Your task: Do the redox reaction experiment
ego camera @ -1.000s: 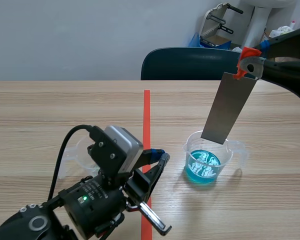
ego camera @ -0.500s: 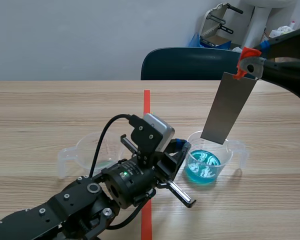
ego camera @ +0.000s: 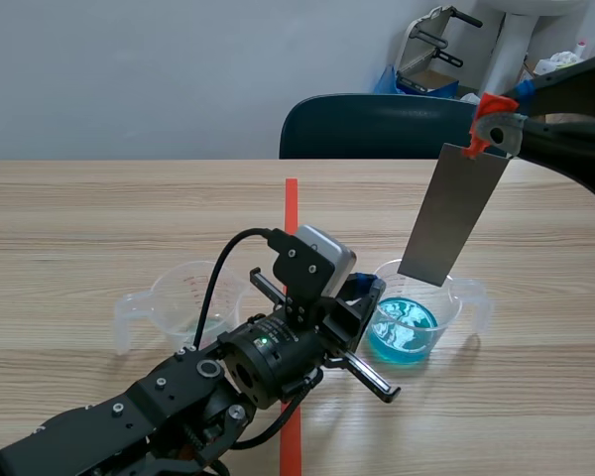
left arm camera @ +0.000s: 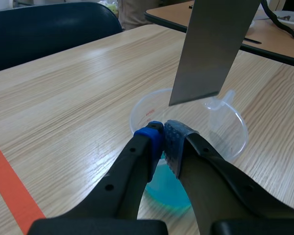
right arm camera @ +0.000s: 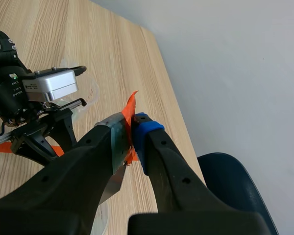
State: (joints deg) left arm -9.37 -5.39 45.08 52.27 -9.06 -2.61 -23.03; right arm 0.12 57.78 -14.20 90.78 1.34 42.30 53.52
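On the pale wooden worktop [ego camera: 99,208], a flat grey metal strip [ego camera: 451,213] pinched by the right end effector [ego camera: 494,124] hangs over a clear plastic beaker of blue liquid [ego camera: 407,332], with the left end effector [left arm camera: 165,133] pressed together at its rim; opening the left end effector likely comes next.

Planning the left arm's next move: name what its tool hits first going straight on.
Probably the near rim of the blue-liquid cup; the left tool, shut, points right at it, though depth is unclear.
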